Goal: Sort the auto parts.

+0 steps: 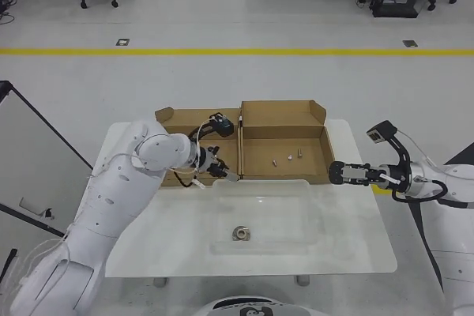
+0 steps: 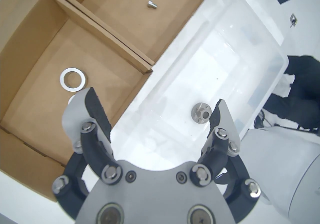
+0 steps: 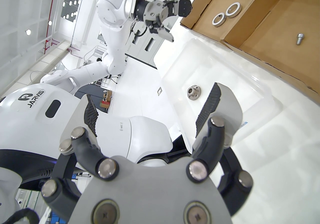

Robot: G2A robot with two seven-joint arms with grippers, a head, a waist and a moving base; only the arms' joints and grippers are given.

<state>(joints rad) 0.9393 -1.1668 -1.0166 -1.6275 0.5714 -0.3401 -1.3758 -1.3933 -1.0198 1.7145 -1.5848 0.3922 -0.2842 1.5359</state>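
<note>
- Flange point(image 2: 201, 113) sitting alone on the floor of the clear tray point(image 2: 284, 59), below my left gripper point(image 2: 155, 98) and just past one fingertip.
- Jaws on that gripper are spread wide with nothing between them. It hangs right over the seam where the tray meets the near box point(image 2: 25, 22).
- First worry: if I go straight down from here, one finger could catch the tray's rim or the cardboard wall, because the gripper straddles both.
- Second worry: the flange looks like smooth metal on slick plastic, so an off-centre pinch could send it skating away.
- Two washers point(image 2: 73, 79) lie under the other finger. One is half hidden, so I can't tell whether they overlap.
- Three bolts point(image 2: 152, 4) rest in the far box point(image 2: 120, 2), well beyond the fingertips.
- My right gripper point(image 3: 152, 92) is also spread and empty, with the flange ahead of it. If both arms go for the tray at once, they could clash.
</note>
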